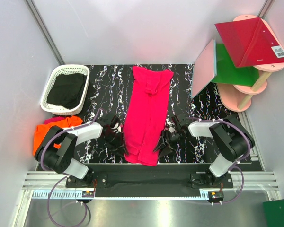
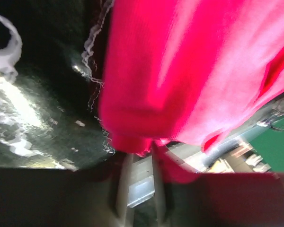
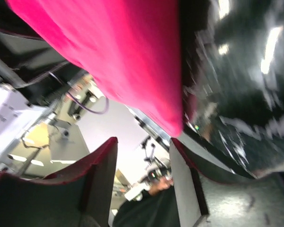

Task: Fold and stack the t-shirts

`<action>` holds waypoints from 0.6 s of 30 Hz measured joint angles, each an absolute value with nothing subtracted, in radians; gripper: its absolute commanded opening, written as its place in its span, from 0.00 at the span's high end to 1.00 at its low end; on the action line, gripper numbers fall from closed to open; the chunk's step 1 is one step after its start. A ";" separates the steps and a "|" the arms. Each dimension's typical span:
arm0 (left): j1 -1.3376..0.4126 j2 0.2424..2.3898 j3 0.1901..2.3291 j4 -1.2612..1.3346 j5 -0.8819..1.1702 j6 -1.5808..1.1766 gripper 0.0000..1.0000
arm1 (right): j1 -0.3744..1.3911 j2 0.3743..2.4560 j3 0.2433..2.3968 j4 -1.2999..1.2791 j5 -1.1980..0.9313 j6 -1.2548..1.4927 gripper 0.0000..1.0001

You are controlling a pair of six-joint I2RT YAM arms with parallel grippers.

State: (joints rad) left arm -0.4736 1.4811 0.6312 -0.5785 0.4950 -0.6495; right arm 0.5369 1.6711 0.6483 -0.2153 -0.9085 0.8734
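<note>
Left wrist: t-shirt (image 2: 189,71) edge at left tool (image 2: 141,158)

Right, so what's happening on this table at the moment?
Two robot arms are working on the pink t-shirt, which lies on the table as a long narrow strip. The left hand and right hand sit either side of its near end, at the cloth's edges. The right hand's fingers are apart, with no firm grip visible. The orange t-shirt lies off to the left.
</note>
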 measured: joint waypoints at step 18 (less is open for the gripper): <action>-0.477 1.441 0.693 -0.678 0.369 -0.652 0.36 | 0.554 1.453 0.426 -0.141 -0.838 0.983 0.47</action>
State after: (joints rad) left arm -0.4770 1.4406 0.6933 -0.6785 0.3691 -0.6521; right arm 0.5545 1.4528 0.4255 -0.1413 -0.8375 0.9829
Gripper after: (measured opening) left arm 0.647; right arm 0.535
